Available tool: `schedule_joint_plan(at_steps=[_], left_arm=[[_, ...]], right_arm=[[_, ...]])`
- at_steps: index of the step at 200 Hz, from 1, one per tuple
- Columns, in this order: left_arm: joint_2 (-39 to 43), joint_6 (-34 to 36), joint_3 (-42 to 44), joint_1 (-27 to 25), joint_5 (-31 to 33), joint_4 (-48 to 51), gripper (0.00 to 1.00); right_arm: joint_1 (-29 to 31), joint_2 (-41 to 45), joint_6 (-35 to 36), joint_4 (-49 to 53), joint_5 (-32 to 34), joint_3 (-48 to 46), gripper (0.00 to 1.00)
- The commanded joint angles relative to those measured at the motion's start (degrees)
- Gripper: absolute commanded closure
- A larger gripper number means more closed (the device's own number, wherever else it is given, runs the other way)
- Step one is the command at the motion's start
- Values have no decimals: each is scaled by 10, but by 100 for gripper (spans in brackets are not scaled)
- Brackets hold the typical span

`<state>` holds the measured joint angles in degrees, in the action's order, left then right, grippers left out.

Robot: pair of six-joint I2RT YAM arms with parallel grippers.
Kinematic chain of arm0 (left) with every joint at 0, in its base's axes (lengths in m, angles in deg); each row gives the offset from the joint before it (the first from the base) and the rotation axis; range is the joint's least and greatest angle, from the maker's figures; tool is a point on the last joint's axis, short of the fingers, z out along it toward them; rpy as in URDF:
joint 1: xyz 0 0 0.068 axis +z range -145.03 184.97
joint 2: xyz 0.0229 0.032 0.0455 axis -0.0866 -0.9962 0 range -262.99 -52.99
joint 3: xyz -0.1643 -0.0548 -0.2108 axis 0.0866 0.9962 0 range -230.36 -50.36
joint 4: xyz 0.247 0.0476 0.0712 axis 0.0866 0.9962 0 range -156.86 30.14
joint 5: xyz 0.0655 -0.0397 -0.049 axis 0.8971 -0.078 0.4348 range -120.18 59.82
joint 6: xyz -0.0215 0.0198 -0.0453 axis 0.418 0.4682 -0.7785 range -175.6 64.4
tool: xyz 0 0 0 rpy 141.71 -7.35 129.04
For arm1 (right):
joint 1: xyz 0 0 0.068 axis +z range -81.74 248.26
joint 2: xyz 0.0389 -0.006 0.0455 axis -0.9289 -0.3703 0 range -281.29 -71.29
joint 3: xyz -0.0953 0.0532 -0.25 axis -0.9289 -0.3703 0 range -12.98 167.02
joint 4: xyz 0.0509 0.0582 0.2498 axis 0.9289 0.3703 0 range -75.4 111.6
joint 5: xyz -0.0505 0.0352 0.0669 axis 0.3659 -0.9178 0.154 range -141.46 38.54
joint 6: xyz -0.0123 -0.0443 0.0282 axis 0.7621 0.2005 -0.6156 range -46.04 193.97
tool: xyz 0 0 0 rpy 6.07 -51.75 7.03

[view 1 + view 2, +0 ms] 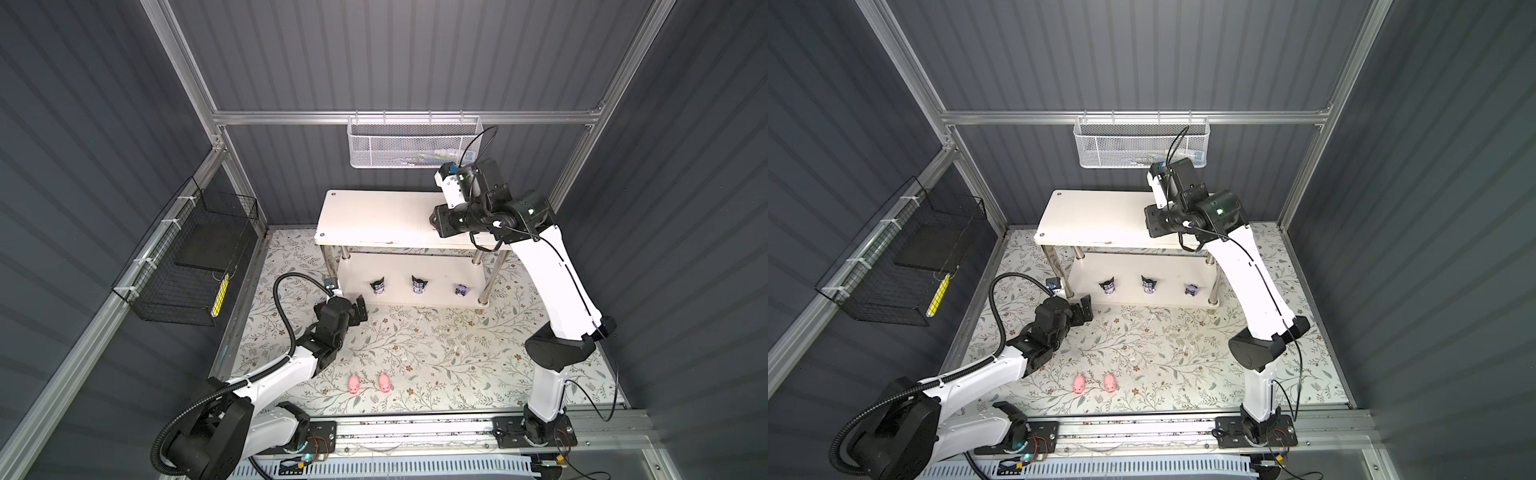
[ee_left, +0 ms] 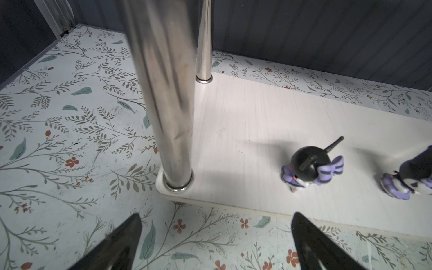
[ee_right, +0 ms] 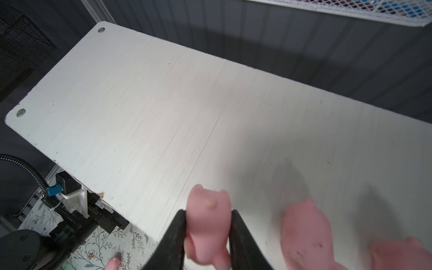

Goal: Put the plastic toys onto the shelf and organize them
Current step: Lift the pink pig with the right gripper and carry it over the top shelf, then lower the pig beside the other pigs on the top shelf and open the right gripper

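While the right gripper pinches a pink pig by its flanks, jaws pressed tight on it, the pig sits low over the top board of the shelf, right of the board's middle in both top views. Can't tell whether its feet touch the board. Just beside it a 2nd pig rests on the same board, blurred. A 3rd pink shape shows past that at the frame corner, too blurred to say more. From the top views all three are hidden under the right arm's wrist.

The left gripper is spread wide w/ nothing btwn its fingers. It hovers over the floral mat, just in front of the shelf's front-left leg and apart from the lower board's edge.

On the lower board, 3 purple figures stand in a row near the front edge, spaced apart: left, middle, right. The right one looks paler; pose unclear.

2 more pigs lie on the mat near its front edge, side by side, not touching, well apart from the shelf.
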<state>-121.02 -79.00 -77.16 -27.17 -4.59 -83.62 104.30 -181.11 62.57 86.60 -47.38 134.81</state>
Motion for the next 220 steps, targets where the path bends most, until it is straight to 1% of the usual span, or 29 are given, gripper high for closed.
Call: schedule_joint_plan(at_steps=[1,84,159,189,220], left_arm=[[-3,-8,5,4,-7,-17,0],[-18,-9,4,4,-10,-27,0],[-25,-9,4,4,-9,-29,1],[-24,-9,4,5,-8,-28,1],[-25,-9,3,4,-8,-28,1]], right_arm=[[-2,-8,-1,-2,-2,8,67],[-7,-40,5,7,10,11,65],[-7,-46,4,3,6,18,53],[-7,-42,2,-1,1,21,50],[-5,-28,-5,-3,-2,16,49]])
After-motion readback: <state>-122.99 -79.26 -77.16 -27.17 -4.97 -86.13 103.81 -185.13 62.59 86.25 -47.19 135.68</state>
